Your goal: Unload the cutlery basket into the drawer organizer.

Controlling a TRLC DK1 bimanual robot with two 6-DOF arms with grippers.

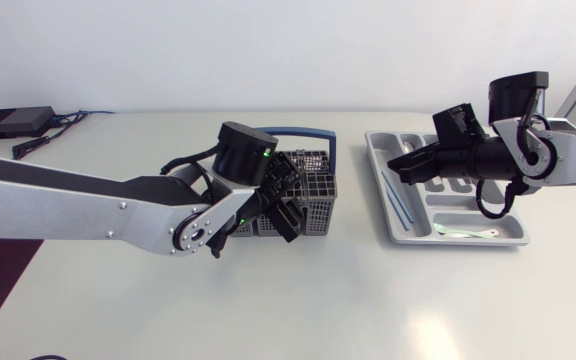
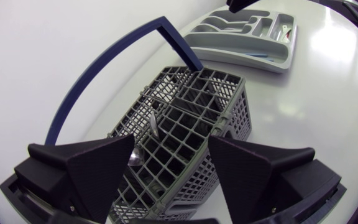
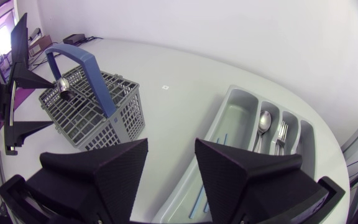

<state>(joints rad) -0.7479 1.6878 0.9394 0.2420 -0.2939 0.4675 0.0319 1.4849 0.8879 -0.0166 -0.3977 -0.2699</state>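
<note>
Left gripper (image 2: 171, 149) hangs directly over the basket (image 2: 236, 124), fingers spread wide, nothing held. Below the gap a thin metal stem (image 2: 153, 126) stands in one grid cell; its type cannot be determined. A spoon (image 3: 63, 84) stands bowl-up in the basket, close beside the blue handle (image 2: 180, 42), which is raised upright. The basket is therefore judged not yet fully unloaded.

Right gripper (image 3: 171, 148) hovers above the organizer (image 1: 376, 150), fingers apart, empty. The organizer sits well apart from the basket, on the right arm's side. It holds a second spoon (image 3: 264, 120), a fork (image 3: 283, 134) and a pair of blue sticks (image 3: 199, 198) in separate compartments.

Risks noted:

1. Broad wedge fingers meet narrow cells. A descent slightly off line would likely land a fingertip on the grid wall, not beside the stem, and press the basket down or shove it.
2. The raised handle arches beside the left gripper. A tilted or sideways lift may strike it and drag the basket.
3. The basket looks light and is not held down. A utensil wedged in the grid could lift or tip it on extraction.
4. Smooth metal pinched at a thin stem may pivot or slip and drop onto the table (image 1: 298, 300).
5. The right gripper occupies the space above the organizer. A left-arm delivery there risks contact unless the right arm clears.
</note>
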